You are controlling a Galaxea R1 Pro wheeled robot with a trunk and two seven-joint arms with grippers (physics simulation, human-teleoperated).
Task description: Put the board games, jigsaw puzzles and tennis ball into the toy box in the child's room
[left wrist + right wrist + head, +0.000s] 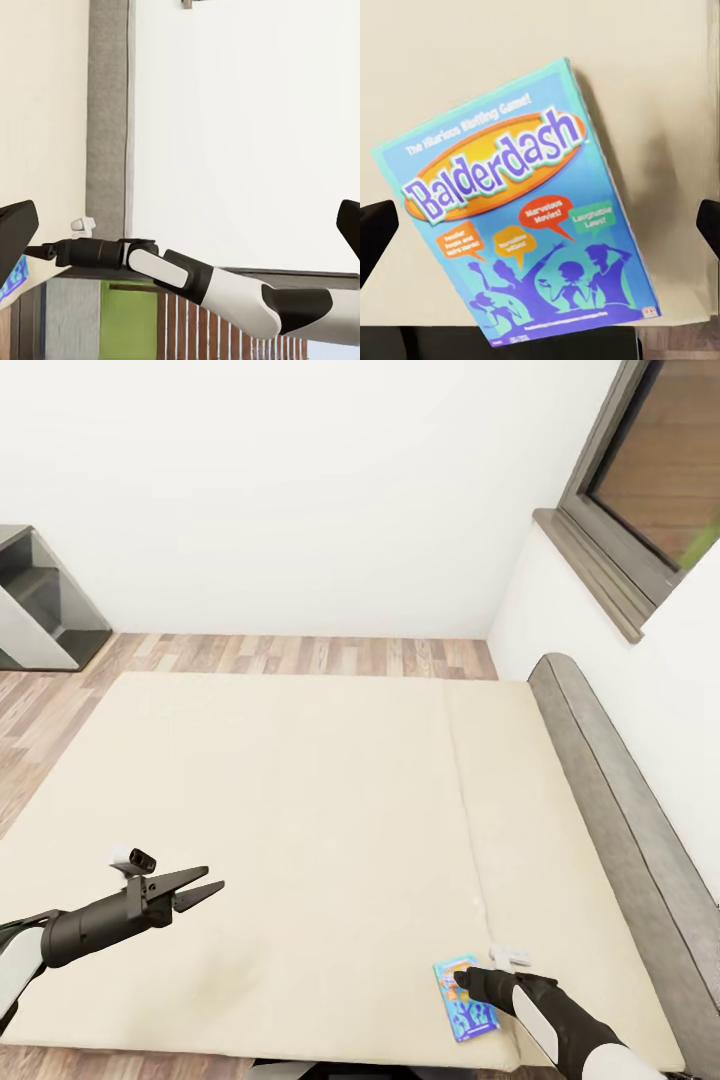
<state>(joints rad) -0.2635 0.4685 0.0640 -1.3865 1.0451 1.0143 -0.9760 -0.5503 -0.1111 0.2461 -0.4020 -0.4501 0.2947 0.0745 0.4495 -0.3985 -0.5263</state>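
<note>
A small blue board game (pixel 470 1020), its lid printed "Balderdash" (pixel 517 202), lies flat on the beige mattress of the bed (pixel 300 810) near the front right corner. My right gripper (pixel 462 982) hovers right over it, open; in the right wrist view the gripper (pixel 540 229) has its dark fingertips (pixel 375 232) on either side of the box. My left gripper (pixel 205 885) is open and empty above the mattress's front left part. A sliver of the blue box (pixel 11 277) appears in the left wrist view.
The bed's grey headboard (pixel 620 810) runs along the right wall under a dark-framed window (pixel 650 470). A grey stepped shelf unit (pixel 40 600) stands at the far left on the wood-plank floor (pixel 300 655). A white wall closes the far side.
</note>
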